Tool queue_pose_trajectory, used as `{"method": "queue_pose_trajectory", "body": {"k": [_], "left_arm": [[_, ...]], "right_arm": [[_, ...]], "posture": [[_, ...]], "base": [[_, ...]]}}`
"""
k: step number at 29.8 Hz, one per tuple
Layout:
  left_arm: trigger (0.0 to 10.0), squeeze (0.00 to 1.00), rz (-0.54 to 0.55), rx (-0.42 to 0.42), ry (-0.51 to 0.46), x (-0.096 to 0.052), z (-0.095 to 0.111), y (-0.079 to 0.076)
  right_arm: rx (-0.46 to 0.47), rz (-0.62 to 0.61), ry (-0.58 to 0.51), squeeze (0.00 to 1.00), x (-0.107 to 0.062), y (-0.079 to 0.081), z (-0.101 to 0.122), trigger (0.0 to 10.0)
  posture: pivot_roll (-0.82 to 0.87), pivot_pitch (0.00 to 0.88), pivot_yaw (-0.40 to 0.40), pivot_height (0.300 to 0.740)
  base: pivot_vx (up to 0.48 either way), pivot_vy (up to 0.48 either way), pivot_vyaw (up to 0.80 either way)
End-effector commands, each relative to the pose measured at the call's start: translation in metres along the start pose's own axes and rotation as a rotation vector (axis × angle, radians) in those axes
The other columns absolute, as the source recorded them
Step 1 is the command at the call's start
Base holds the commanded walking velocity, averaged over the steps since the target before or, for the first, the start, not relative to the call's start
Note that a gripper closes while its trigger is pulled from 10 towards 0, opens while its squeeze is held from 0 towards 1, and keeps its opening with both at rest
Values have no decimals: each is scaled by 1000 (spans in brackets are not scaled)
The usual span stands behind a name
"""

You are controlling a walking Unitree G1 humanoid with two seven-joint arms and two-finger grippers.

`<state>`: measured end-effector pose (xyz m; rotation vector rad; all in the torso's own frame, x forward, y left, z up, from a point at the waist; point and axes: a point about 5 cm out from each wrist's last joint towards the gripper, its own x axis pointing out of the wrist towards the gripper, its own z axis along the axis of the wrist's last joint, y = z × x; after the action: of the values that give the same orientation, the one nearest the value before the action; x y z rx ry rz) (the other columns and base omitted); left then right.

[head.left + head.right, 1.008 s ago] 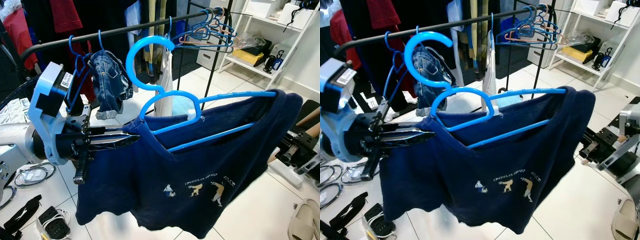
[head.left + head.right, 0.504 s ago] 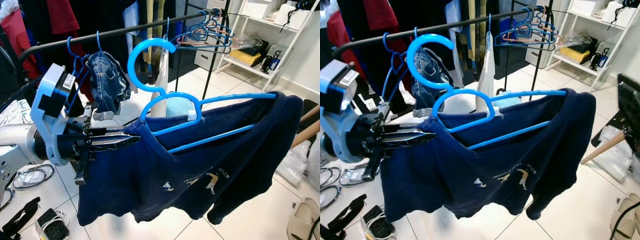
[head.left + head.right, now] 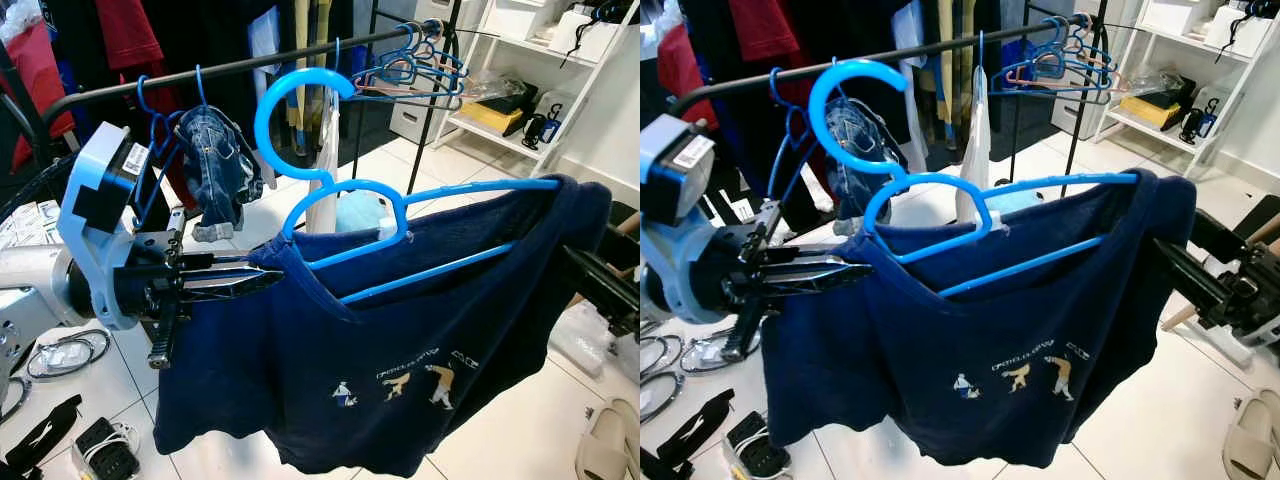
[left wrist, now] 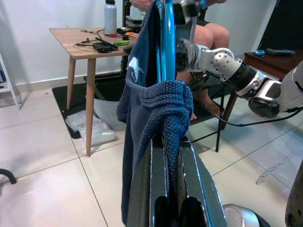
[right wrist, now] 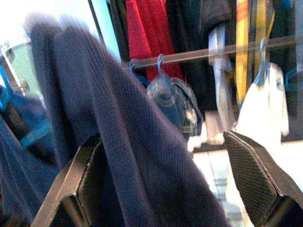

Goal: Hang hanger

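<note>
Right tool (image 3: 1160,250) is now reaching in at the sweater's (image 3: 400,340) right shoulder — 0.5 s ago it wasn't in frame. Its fingers are spread wide, straddling the knit. Left tool (image 3: 265,282) is clamping the sweater's left shoulder, fingers closed on the fabric. Blue hanger (image 3: 340,195) is sitting inside the sweater, hook up, held in front of the black rail (image 3: 240,65) — not hooked on yet.

Right gripper (image 5: 161,184): two black textured fingers (image 5: 253,182) spread wide apart, a blurred fold of navy knit garment (image 5: 118,127) between them, against the one finger. Beyond: horizontal clothes rail (image 5: 213,52) carrying a red garment (image 5: 151,33), small denim piece (image 5: 173,101) on blue hanger hooks, a white garment (image 5: 265,109), yellow-striped fabric (image 5: 248,26).
</note>
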<state>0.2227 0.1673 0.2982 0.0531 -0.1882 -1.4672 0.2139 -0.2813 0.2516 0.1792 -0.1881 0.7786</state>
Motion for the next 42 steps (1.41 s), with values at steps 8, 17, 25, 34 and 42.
{"method": "queue_pose_trajectory", "body": {"k": [8, 17, 25, 34, 42], "left_arm": [[10000, 0, -10, 30, -8, 1, 3, -1], [10000, 0, 46, 35, 31, -2, -4, 6], [10000, 0, 138, 29, 153, -23, -24, 16], [10000, 0, 242, 32, 265, -50, -40, 23], [10000, 0, 226, 58, -5, -49, -15, 23]], "right_arm": [[-33, -46, 50, 0, 7, -3, -7, 0], [-71, -110, 12, 0, 9, -9, -1, 0], [-101, -197, -82, 0, 7, -18, 11, 0], [-111, -280, -117, 0, 2, -30, 16, 0], [-91, -609, -130, 0, -11, -66, 11, 0]], "posture": [[-86, 88, -3, 740], [-89, 91, -2, 740], [-91, 94, 1, 740], [-93, 97, 0, 740], [-93, 100, -2, 740]], "base": [[0, 0, 0], [0, 0, 0], [0, 0, 0], [0, 0, 0], [0, 0, 0]]}}
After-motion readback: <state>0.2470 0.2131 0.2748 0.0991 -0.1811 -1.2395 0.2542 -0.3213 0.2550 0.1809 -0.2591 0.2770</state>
